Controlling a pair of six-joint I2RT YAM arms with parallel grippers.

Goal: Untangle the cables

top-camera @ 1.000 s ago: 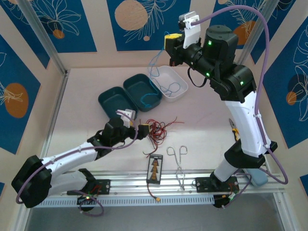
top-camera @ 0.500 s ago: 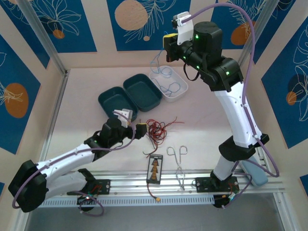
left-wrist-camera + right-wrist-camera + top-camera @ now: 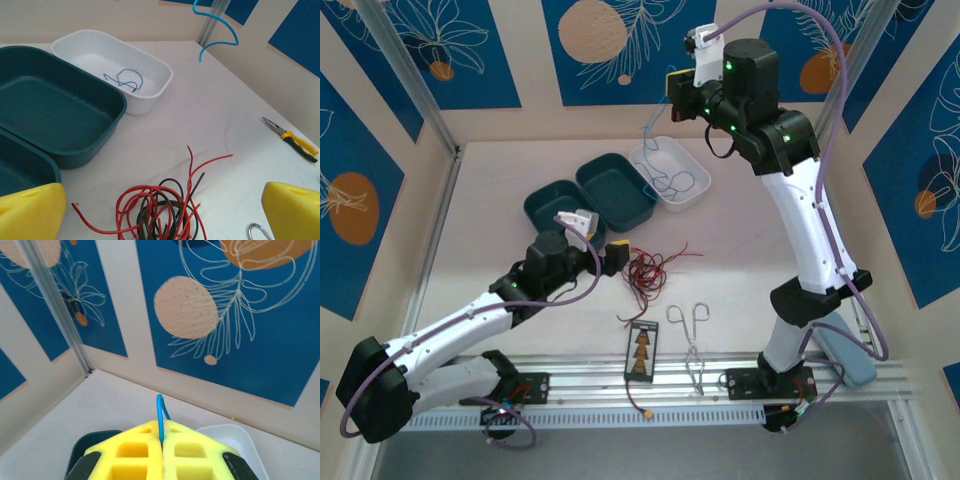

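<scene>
My right gripper (image 3: 161, 442) is clamped shut, its yellow pads (image 3: 130, 455) pressed together on a blue cable (image 3: 160, 415) that pokes up from the seam between them. On the overhead camera that gripper sits raised high, and the blue strand dangles below it over the white tray (image 3: 698, 192). More blue cable lies looped on that tray's floor, and I cannot tell whether it is the same strand.

My left gripper (image 3: 161, 212) stands wide apart and carries nothing, with one yellow finger at each bottom corner of its wrist view. Between and just ahead of the fingers lie the red and black cables (image 3: 155, 210), tangled on the table (image 3: 220, 110). The fingers do not touch them.

Ahead and to the left of this gripper sit two dark teal trays (image 3: 95, 137), with the white tray just beyond them. Yellow-handled pliers (image 3: 295, 141) lie well off to its right.
</scene>
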